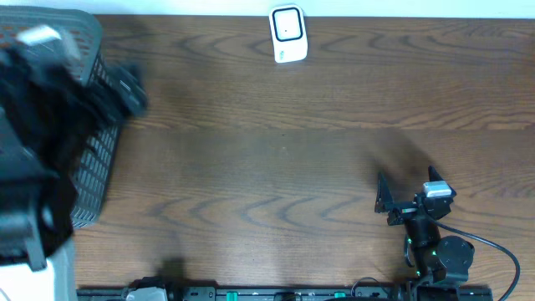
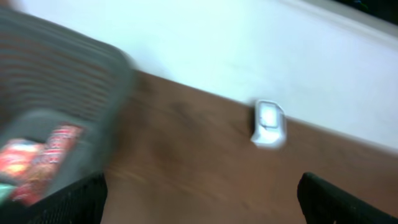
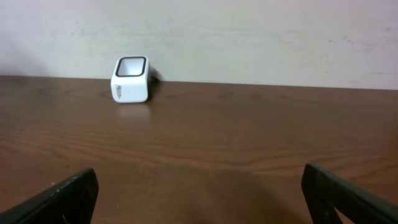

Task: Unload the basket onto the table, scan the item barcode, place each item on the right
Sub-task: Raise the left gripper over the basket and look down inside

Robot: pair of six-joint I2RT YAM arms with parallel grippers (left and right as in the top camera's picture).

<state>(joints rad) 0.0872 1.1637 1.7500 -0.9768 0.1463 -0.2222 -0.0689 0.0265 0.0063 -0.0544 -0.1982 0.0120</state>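
The white barcode scanner point(image 1: 288, 34) stands at the table's far edge, near the middle; it also shows in the left wrist view point(image 2: 268, 123) and the right wrist view point(image 3: 131, 79). Red-printed packets point(image 2: 37, 158), blurred, lie inside the grey mesh basket point(image 2: 68, 81). My left gripper point(image 2: 199, 205) hovers by the basket's right side, open with nothing between its fingers point(image 2: 78, 200). The left arm point(image 1: 50, 117) is a dark blur over the basket point(image 1: 92, 167). Near the front right, my right gripper point(image 1: 407, 188) is open and empty, facing the scanner.
The brown wooden table point(image 1: 267, 159) ends at a white wall point(image 3: 249, 37) just behind the scanner. A black rail point(image 1: 276, 293) runs along the table's front edge. A cable point(image 1: 501, 251) trails from the right arm's base.
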